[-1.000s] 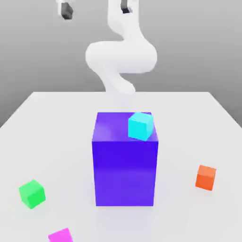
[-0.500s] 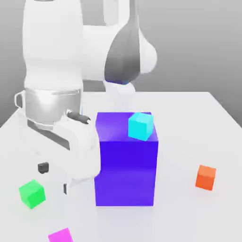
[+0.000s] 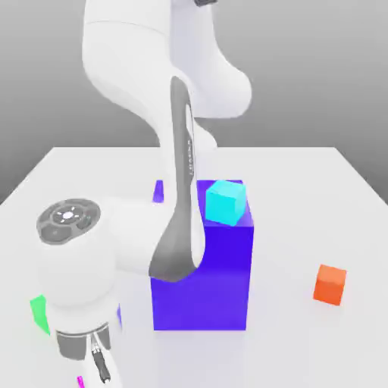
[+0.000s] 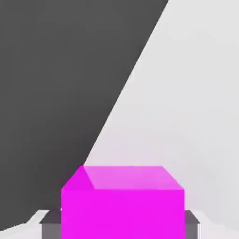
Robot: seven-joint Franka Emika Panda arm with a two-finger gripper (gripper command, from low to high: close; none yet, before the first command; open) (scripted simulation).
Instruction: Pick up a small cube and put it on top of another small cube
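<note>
Two grey fingers (image 4: pixel 192 223) press against opposite sides of the pink cube (image 4: pixel 122 203), which sits between them on the white table (image 4: pixel 196 116), so the gripper (image 4: pixel 122 224) is pinching it. Seen from the exterior view, the gripper (image 3: pixel 97 362) hangs low near the table's front edge at that view's left, with a sliver of the green cube (image 3: pixel 38 312) just beside the wrist. Farther out stand the big blue block (image 3: pixel 220 280) with a cyan cube (image 3: pixel 225 201) on top, and an orange cube (image 3: pixel 330 284) well apart at the exterior view's right.
</note>
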